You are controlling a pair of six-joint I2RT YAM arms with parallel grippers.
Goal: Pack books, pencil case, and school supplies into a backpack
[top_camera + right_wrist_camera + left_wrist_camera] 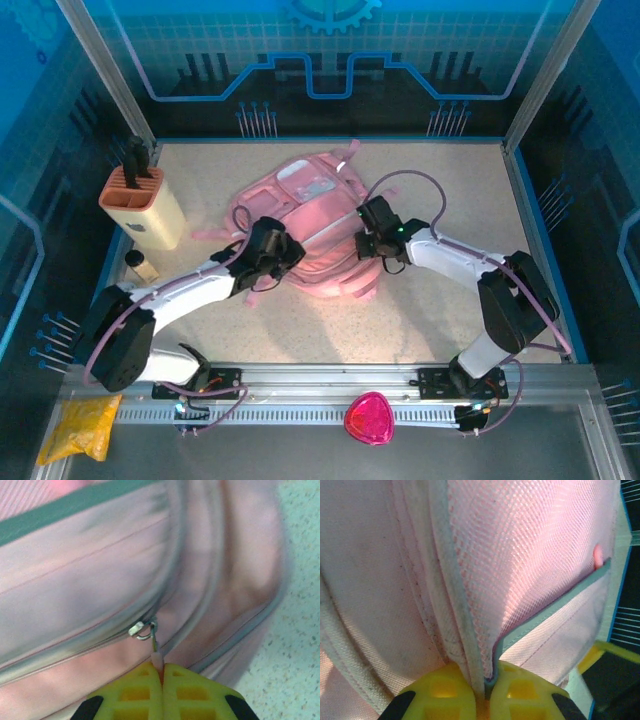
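Observation:
The pink backpack (310,215) lies flat in the middle of the table, and both grippers are on it. My left gripper (288,256) is at its near left side. In the left wrist view the yellow fingers (445,690) are shut on the grey-edged rim of the backpack's pink mesh pocket (530,555). My right gripper (366,238) is at the near right side. There its fingers (190,687) are pinched shut on the pale zip pull (157,659), which hangs from the metal slider (142,629). The books, pencil case and school supplies are out of view.
A beige knife block (142,205) stands at the left, with a small bottle (141,265) in front of it. A yellow plastic bag (80,425) and a pink heart-shaped thing (368,418) lie below the front rail. Bare tabletop (460,200) lies right of the backpack.

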